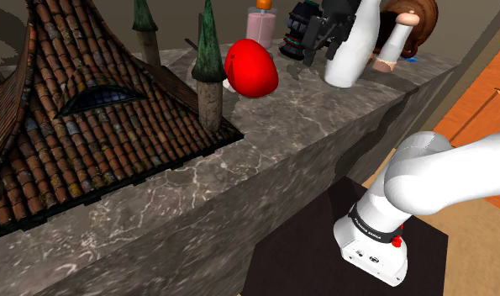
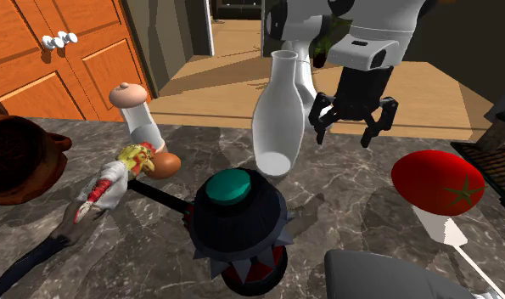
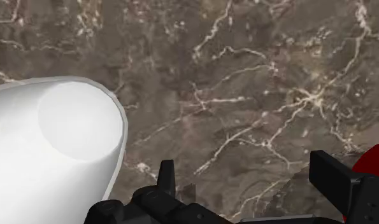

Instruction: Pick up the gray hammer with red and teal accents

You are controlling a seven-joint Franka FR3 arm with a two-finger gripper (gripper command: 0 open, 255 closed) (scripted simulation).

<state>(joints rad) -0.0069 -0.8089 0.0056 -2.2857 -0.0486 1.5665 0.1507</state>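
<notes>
The hammer (image 2: 238, 226) lies on the marble counter (image 2: 352, 212). It has a dark grey spiked head with a teal cap and red triangles, and a dark shaft running toward the second exterior view's left. In the shoulder view the hammer (image 1: 300, 30) is at the counter's far end. My gripper (image 2: 349, 126) hangs open above the counter, beside a tall white vase (image 2: 278, 115) and beyond the hammer, holding nothing. In the wrist view the gripper (image 3: 248, 181) looks down on bare marble, with the vase's base at the left.
A red round object (image 2: 438, 183) with a green stem lies near the gripper. A tan-capped white bottle (image 2: 137, 110), a colourful figurine (image 2: 113, 180) and a brown pot (image 2: 17, 157) stand past the hammer's shaft. A tiled-roof model house (image 1: 80, 109) covers the counter's near part.
</notes>
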